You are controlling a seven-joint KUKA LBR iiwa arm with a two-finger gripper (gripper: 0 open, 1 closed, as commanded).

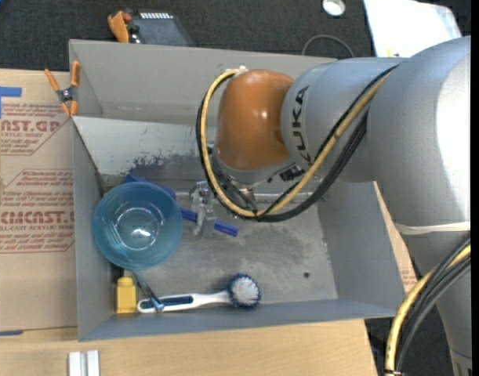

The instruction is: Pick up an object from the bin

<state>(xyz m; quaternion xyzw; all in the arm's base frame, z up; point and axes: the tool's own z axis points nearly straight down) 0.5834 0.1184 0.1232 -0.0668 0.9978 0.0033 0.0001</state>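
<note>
Bin (145,73): grey metal, four loose things on its floor.

My tool (201,204) is down inside, near the middle of the floor and a little toward the left wall. Apart or together: I cannot tell, since the orange cover (251,120) and its cables hang over it.

Directly under the tool lies a thin blue stick-like piece (223,228), flat on the floor, with one end poking out toward the right wall. The tool looks to be at or touching it. Whether the piece is gripped, I cannot tell.

- Just left of it: a round blue bowl (137,225), upright, mouth up, close to the left wall.
- Front left corner: a small yellow block (126,294).
- Along the front wall: a brush (200,298) with a white handle. Its blue-and-white bristled head points right, and the handle end is just beside the block.

Progress, my judgement: the approach looks done, and I am at picking height over the blue piece. Nothing is lifted yet, as everything rests on the floor. Left to do: a secure clamp on the piece, then raise it clear of the bin's rim.
</note>
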